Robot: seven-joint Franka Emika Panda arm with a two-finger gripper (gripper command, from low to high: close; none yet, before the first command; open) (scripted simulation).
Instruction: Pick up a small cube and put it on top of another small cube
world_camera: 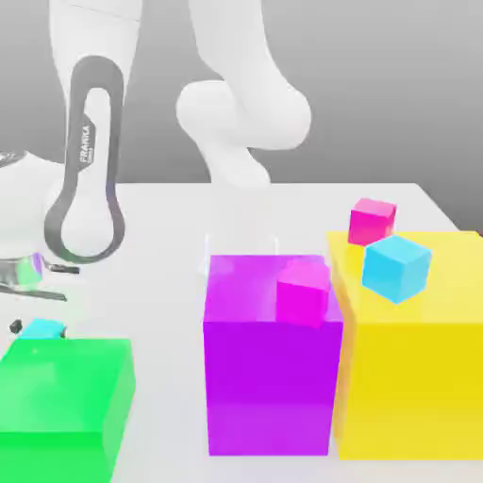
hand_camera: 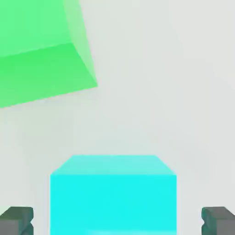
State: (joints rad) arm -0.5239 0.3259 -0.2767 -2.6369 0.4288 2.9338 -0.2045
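Jaws straddle a small cyan cube on the white bench, fingertips standing off from its sides (gaps visible), beside the green block. Second cyan cube rests on the yellow block.

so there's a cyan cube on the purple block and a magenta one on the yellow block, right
Not quite: the exterior view shows a magenta cube on the purple block. The cyan cube sits on the yellow block, along with another magenta cube.
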